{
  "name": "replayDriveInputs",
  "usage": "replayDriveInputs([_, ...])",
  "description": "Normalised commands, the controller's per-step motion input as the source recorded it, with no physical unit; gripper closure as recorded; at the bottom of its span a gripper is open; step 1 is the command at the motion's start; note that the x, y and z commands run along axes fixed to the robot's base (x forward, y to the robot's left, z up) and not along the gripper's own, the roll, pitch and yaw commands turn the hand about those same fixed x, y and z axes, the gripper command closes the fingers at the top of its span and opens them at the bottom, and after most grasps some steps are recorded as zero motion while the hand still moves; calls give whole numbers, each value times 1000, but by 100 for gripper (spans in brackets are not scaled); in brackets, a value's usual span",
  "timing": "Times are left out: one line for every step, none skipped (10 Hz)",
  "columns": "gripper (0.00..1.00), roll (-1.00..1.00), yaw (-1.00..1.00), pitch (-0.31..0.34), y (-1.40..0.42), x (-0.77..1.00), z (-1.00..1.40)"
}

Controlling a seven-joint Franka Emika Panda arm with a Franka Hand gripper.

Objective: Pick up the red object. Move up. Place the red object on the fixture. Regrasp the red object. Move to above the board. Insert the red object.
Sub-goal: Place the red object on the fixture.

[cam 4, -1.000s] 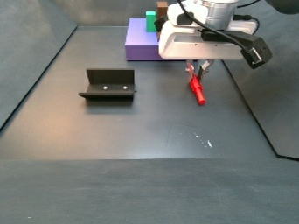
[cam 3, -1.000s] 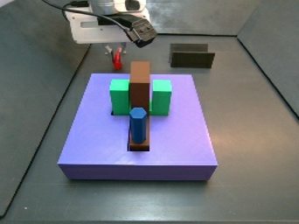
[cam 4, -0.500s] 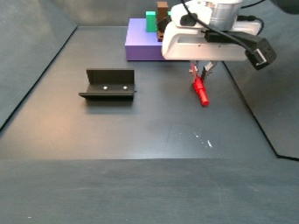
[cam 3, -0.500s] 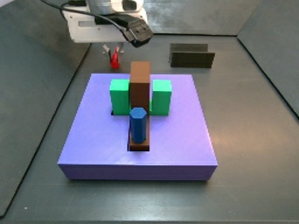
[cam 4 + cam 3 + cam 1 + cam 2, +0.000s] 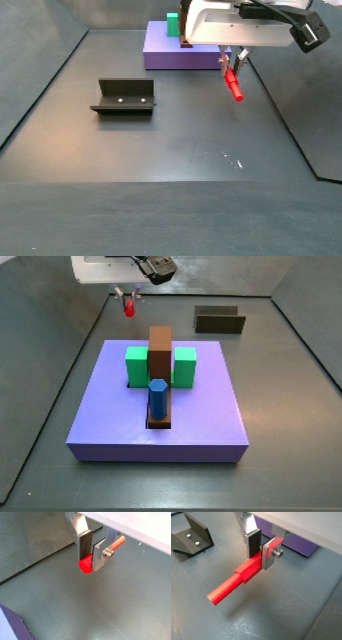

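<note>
My gripper [image 5: 260, 558] is shut on the red object [image 5: 235, 583], a thin bright-red peg gripped at its thicker end and hanging clear of the grey floor. The peg also shows in a wrist view [image 5: 87, 563] and in both side views [image 5: 130, 303] [image 5: 234, 82], slanting down from the gripper [image 5: 229, 60] [image 5: 128, 296]. The fixture [image 5: 123, 96] stands on the floor well off to one side of the gripper, also in a side view [image 5: 219, 321] and a wrist view [image 5: 191, 538]. The lavender board [image 5: 160, 406] carries green blocks, a brown upright and a blue peg [image 5: 158, 398].
Dark walls close in the grey floor on all sides [image 5: 40, 80]. The board's corner shows in a wrist view [image 5: 301, 546]. The brown upright piece [image 5: 160, 352] stands tall between the green blocks [image 5: 138, 364] on the board.
The gripper has risen with the red object, lifting it off the floor. The board and fixture have not moved.
</note>
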Motion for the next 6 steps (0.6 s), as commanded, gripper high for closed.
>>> replayDriveInputs([100,-980,-143,103,0,840,183])
replayDriveInputs([100,-1000,-177,69,-17,820,266])
replayDriveInputs([100,-1000,-189,57,-23,791,289])
replayDriveInputs([100,-1000,-197,49,-31,723,289])
replayDriveInputs([100,-1000,-197,40,-34,691,280])
replayDriveInputs([100,-1000,-217,23,-29,657,289])
